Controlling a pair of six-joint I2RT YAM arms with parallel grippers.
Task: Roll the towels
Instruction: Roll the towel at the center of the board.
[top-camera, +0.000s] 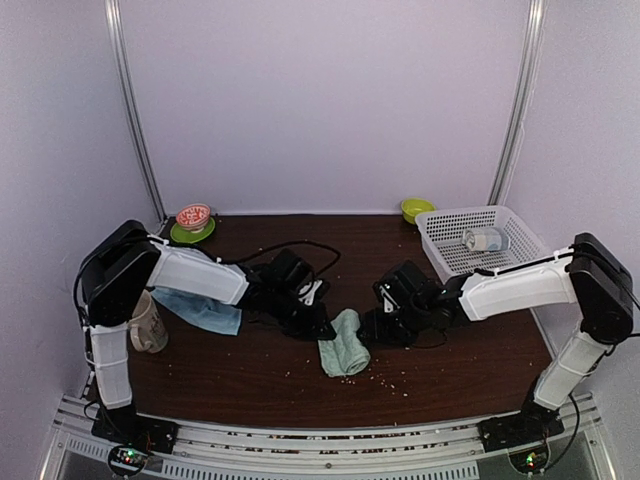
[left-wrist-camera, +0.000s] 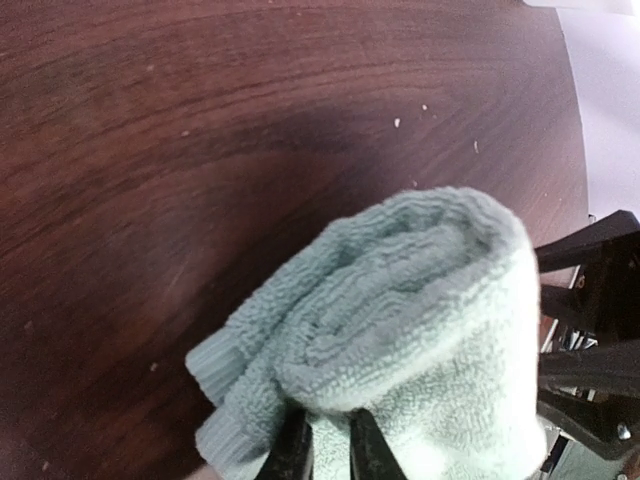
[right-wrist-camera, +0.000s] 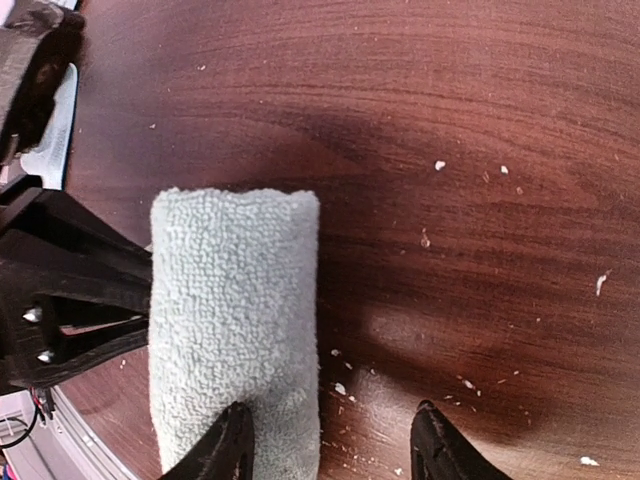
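The pale sage-green towel (top-camera: 344, 343) lies rolled into a short cylinder at the middle of the table. Its spiral end (left-wrist-camera: 400, 310) faces the left wrist camera, and its side (right-wrist-camera: 235, 330) takes up the left part of the right wrist view. My left gripper (left-wrist-camera: 330, 452) is at the roll's end, its fingers (left-wrist-camera: 290, 450) close together against the cloth, with a small gap between them. On the roll's other side my right gripper (right-wrist-camera: 332, 450) stands open, one finger (right-wrist-camera: 225, 445) over the towel and the other over bare wood. The light blue towel (top-camera: 200, 310) lies flat and crumpled under the left arm.
A white basket (top-camera: 440, 225) holding a can (top-camera: 485, 240) stands at the back right, with a green bowl (top-camera: 417, 209) behind it. At the back left a small bowl sits on a green plate (top-camera: 193, 217). A mug (top-camera: 147, 325) stands by the left arm. Crumbs (top-camera: 395, 378) dot the wood.
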